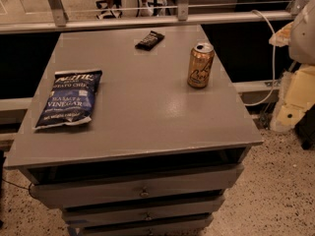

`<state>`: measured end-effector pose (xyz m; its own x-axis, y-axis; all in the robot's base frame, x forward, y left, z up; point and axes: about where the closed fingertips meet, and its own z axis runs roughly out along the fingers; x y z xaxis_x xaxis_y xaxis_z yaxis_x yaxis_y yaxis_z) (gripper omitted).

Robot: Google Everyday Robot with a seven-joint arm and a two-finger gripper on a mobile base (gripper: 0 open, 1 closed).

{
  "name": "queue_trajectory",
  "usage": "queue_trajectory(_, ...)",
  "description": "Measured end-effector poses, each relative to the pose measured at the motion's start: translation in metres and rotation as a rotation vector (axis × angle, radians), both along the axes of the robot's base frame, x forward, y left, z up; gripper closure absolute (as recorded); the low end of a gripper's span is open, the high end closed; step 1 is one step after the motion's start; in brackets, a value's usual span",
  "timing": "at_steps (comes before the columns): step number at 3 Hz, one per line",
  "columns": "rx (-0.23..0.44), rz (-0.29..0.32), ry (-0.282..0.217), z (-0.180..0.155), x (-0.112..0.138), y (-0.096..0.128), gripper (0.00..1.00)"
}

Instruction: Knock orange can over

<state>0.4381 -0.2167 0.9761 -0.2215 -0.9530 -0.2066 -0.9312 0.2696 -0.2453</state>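
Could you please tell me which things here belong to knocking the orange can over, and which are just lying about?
For the job: orange can, upright near the right edge of the table; the claw, open at the right edge of the view.

Just lying about: blue chip bag, flat on the left; dark snack packet, at the back.

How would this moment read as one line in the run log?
orange can: upright, right side of table | chip bag: flat, left | end effector: open, right edge of view | task: not done
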Motion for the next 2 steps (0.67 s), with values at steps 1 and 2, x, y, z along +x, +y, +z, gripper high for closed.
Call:
queue_trajectory(1, 0.000, 0.000, 0.000, 0.0000, 0.0000, 0.0000, 0.00)
queue_trajectory(2, 0.016, 0.012, -0.008, 0.0015, 0.0007, -0.0002, 0.00)
